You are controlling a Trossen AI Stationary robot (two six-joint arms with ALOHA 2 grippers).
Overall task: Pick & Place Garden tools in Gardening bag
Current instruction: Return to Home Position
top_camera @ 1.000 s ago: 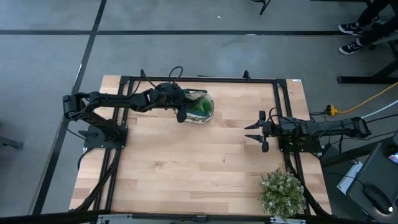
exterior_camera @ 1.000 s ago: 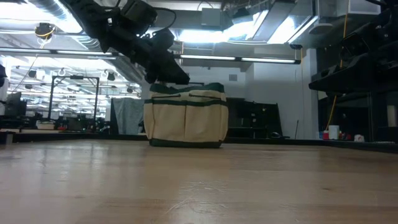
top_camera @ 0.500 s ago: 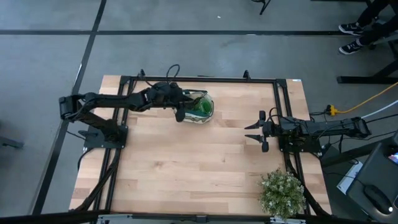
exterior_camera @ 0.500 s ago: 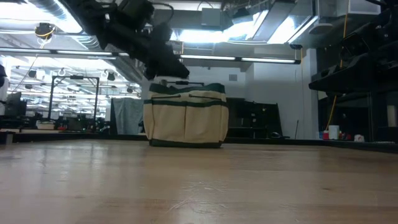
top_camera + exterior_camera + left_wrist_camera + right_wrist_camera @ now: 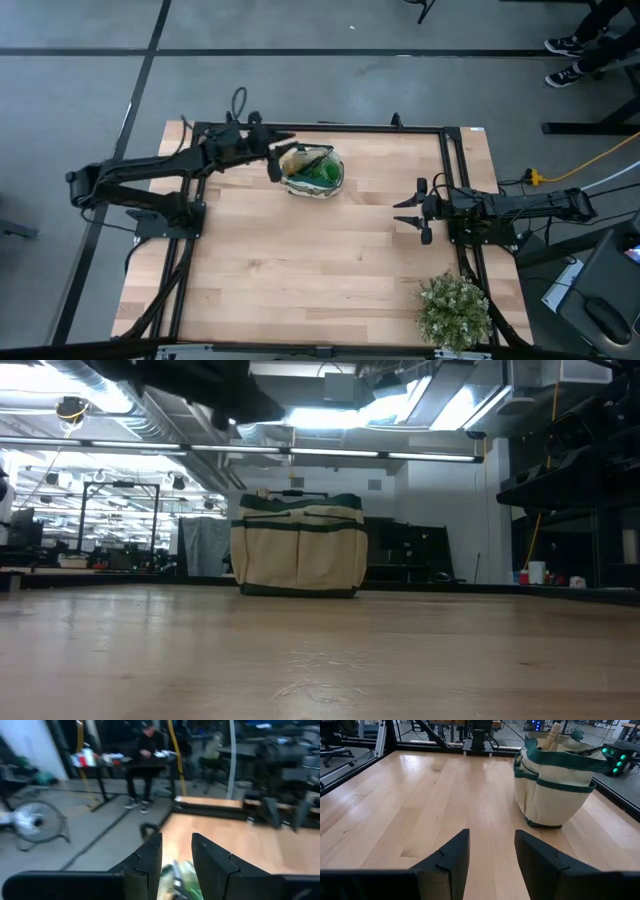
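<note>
High view: left pincer (image 5: 279, 158), parted and empty, hangs beside the gardening bag (image 5: 318, 174); right pincer (image 5: 405, 211), also parted and empty, is at the table's right side.

Bag (image 5: 314, 175) near table's (image 5: 300, 270) far edge, tools (image 5: 553, 731) inside; plant (image 5: 455, 310) at near right corner; left gripper (image 5: 274, 158) just left of bag.

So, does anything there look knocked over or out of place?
Nothing stands out. The bag stands upright with handles poking from its top, the potted plant sits at the table's corner, and the left gripper and right gripper hold nothing.
</note>
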